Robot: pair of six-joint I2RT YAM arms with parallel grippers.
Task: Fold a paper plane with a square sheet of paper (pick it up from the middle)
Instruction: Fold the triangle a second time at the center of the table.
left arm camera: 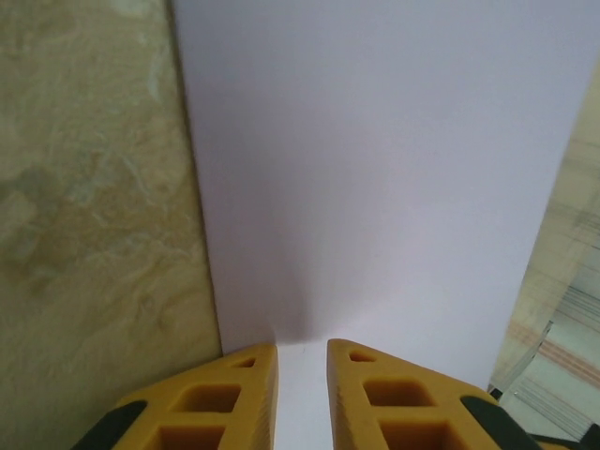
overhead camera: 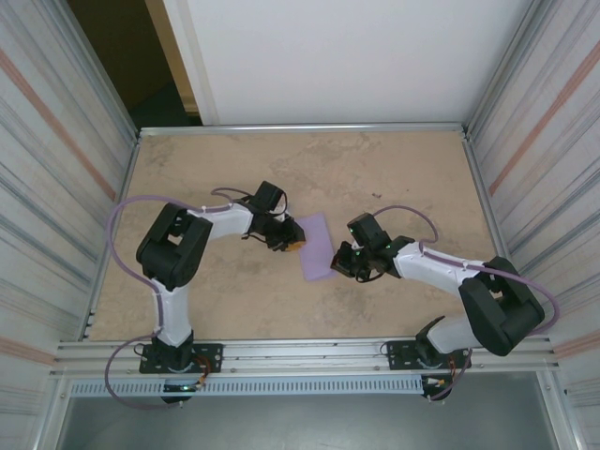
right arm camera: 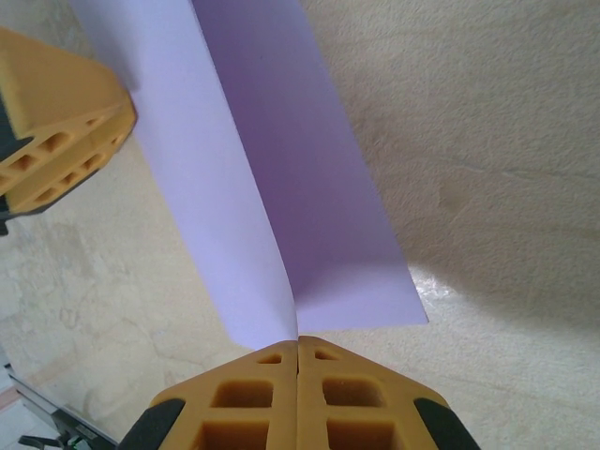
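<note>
Right gripper (right arm camera: 298, 339) clamps the square sheet of paper (right arm camera: 309, 187); left gripper (left arm camera: 301, 345) gapes narrowly, perhaps touching it.

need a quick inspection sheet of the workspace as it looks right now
surface: tan mottled table
job's things: lavender square sheet of paper near the middle, between the two arms; one half lies flat, the other is lifted along a bend; no plane shape yet
clutter: nothing seen
grippers: right gripper shut on the sheet's end at the bend; left gripper jaws slightly apart at the sheet's edge, grip unclear
cables: lilac cables loop from each arm, off the paper
surroundings: striped walls left and right, white panel at the far side, dark opening beside it
</note>
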